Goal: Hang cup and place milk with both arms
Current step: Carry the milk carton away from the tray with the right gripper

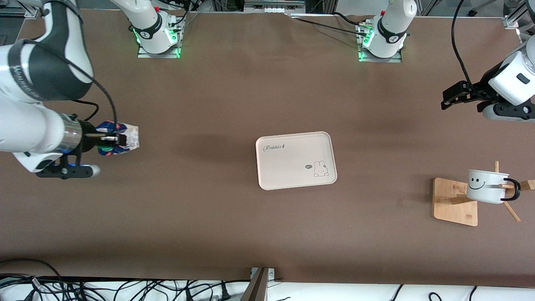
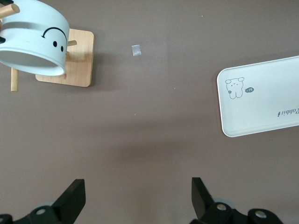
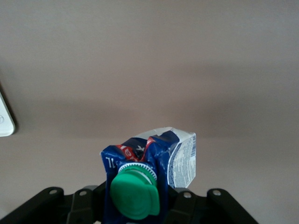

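My right gripper is shut on the milk, a dark blue carton with red-white print, at the right arm's end of the table. In the right wrist view the milk shows its green cap between the jaws of the right gripper. The cup, white with a smiley face, hangs by its black handle on a peg of the wooden rack at the left arm's end. My left gripper hangs open and empty in the air there. From the left wrist the left gripper, cup and rack show.
A cream tray with a rabbit print lies mid-table, with nothing on it; the tray also shows from the left wrist. A small scrap of tape lies on the brown table beside the rack. Cables run along the table's front edge.
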Robot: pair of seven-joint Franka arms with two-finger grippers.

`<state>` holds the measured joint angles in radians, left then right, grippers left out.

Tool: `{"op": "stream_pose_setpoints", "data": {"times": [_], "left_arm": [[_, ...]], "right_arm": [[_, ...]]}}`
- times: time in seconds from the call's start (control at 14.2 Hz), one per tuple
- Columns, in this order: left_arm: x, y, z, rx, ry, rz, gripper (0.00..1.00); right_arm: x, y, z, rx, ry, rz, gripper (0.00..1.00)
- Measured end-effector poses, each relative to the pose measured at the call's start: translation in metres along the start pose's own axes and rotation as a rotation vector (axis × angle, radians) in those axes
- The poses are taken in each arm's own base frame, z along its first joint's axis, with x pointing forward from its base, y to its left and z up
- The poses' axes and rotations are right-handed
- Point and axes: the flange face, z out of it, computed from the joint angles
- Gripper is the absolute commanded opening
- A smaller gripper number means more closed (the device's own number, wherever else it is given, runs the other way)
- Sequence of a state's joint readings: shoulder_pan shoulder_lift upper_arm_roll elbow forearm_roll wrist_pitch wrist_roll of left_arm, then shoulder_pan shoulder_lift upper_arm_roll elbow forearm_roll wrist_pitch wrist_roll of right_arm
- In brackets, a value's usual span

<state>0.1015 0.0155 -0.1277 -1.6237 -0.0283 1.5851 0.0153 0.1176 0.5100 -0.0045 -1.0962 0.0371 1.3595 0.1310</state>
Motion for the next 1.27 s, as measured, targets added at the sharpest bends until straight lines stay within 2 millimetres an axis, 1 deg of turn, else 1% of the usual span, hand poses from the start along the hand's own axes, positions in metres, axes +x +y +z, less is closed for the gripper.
{"op": "stream_pose_setpoints", "data": {"times": [0.14,0.28,0.64,1.06,1.2,1.27], "left_arm": [[0.0,0.0,-0.001,0.0,0.003,-0.009,1.0],[0.001,0.001,-0.002,0.0,0.012,-0.035,1.0],[0.002,0.0,-0.012,0.0,0.052,-0.071,1.0],[0.003,-0.015,-0.021,-0.001,0.079,-0.096,1.0],[0.005,-0.011,-0.018,-0.002,0.078,-0.088,1.0],[0.006,-0.008,-0.017,-0.002,0.08,-0.083,1.0]], "right_arm": [[0.003,0.024,0.002,0.041,-0.007,0.015,0.18],[0.008,0.035,0.011,0.064,-0.01,0.032,0.18],[0.029,0.037,0.041,0.075,0.066,-0.008,0.18],[0.046,0.039,0.076,0.085,0.137,-0.041,0.18],[0.049,0.038,0.09,0.11,0.142,-0.046,0.18],[0.051,0.041,0.096,0.112,0.148,-0.053,0.18]]}}
